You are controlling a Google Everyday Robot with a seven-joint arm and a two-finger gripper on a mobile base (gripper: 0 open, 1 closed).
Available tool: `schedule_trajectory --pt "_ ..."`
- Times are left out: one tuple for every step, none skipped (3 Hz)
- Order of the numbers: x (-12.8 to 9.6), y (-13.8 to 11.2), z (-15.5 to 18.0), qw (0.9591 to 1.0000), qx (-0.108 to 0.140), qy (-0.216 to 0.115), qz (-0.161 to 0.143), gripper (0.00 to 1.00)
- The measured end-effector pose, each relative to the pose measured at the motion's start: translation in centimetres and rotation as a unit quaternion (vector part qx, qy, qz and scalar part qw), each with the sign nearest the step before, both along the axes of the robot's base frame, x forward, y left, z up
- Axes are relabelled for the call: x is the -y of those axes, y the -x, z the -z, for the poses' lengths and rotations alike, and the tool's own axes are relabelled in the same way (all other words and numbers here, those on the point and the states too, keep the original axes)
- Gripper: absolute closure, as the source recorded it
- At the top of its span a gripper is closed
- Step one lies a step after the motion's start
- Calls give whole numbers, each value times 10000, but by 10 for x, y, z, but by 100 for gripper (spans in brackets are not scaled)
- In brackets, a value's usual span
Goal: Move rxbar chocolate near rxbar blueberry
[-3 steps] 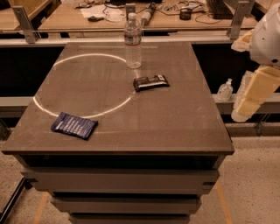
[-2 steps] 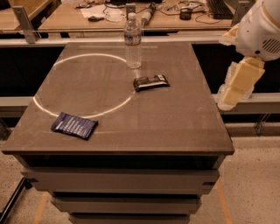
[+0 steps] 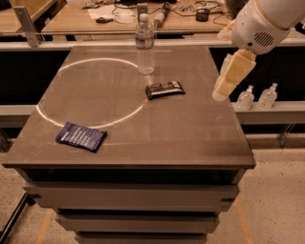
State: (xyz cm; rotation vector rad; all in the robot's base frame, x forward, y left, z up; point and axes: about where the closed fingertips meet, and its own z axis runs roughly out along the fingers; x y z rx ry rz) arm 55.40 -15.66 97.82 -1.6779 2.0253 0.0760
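The rxbar chocolate (image 3: pixel 164 89), a small glossy black wrapper, lies flat on the brown table (image 3: pixel 190 133) near its middle, just below a water bottle. The rxbar blueberry (image 3: pixel 81 136), a dark navy wrapper with pale text, lies near the table's front left. My gripper (image 3: pixel 230 75), cream-coloured under a white arm housing, hangs over the table's right edge, to the right of the chocolate bar and apart from it. It holds nothing that I can see.
A clear water bottle (image 3: pixel 145 44) stands upright at the back middle. A bright ring of light (image 3: pixel 90 90) marks the table's left half. Two small bottles (image 3: pixel 257 96) stand on a shelf beyond the right edge. A cluttered desk (image 3: pixel 128 14) lies behind.
The arm and gripper have moved left, from beyond the right edge to over the table's right side. The bars and bottle have not moved.
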Motion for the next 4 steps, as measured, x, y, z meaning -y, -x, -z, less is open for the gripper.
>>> schedule_trajectory --pt "-17 -29 12 9996 -93 -247 -36 0" --pt "-37 -57 32 9987 -224 -417 -166 0" --pt "-62 -86 61 9970 -331 -527 -451 0" --pt "-75 -98 75 9957 -326 -539 -681 0"
